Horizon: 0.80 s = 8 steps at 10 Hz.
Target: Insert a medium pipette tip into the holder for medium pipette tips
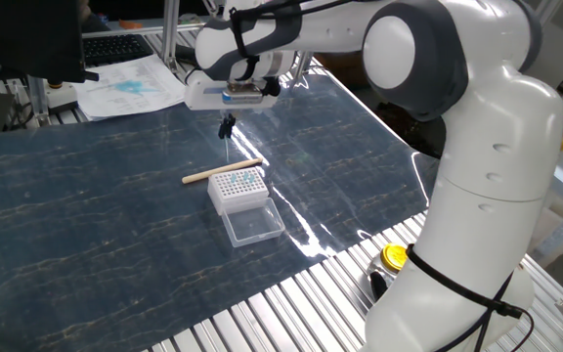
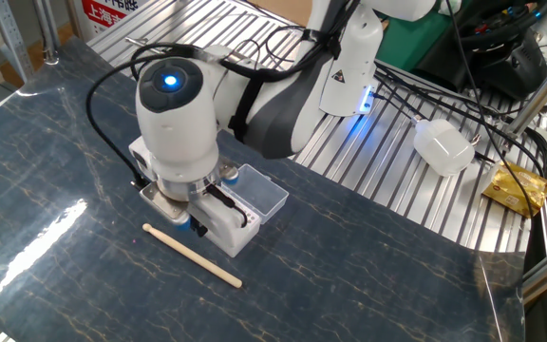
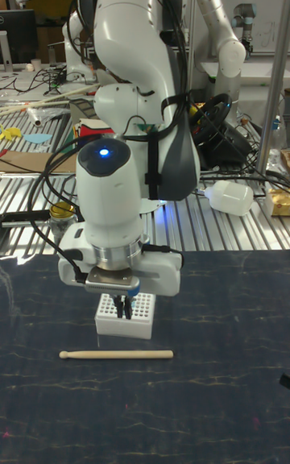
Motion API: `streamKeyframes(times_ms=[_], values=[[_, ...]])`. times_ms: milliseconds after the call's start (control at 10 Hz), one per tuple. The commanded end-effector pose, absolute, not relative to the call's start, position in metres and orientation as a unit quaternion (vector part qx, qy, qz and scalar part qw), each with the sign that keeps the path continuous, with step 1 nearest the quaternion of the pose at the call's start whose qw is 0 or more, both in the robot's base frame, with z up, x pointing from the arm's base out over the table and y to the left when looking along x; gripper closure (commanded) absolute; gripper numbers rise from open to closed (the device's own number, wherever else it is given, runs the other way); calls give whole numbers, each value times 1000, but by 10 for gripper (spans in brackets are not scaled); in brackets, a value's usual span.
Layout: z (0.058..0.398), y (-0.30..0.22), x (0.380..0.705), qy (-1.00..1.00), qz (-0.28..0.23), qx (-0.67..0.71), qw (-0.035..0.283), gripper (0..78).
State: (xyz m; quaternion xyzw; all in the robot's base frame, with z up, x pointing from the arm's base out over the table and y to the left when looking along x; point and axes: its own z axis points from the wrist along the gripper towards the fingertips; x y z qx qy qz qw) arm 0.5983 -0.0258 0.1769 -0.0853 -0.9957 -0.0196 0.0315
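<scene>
One arm, one rack, one stick sitting on the blue mat.

A single white Franka arm is carrying one two-finger gripper; one white holder with one clear lid is lying on the mat; one wooden stick is lying beside it. Several teal tips are standing in the holder's grid, too small to count exactly. One yellow round object is resting on the metal slats.
</scene>
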Motion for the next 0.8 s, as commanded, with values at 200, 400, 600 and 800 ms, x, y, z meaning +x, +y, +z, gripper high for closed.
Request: streamKeyframes(times_ms=[200, 400, 600, 800], values=[[178, -27, 600, -996, -13, -83, 32, 764], [178, -27, 600, -995, -12, -92, 35, 764], [178, -27, 600, -996, -8, -88, 25, 764], [178, -27, 600, -997, -5, -80, 11, 764]])
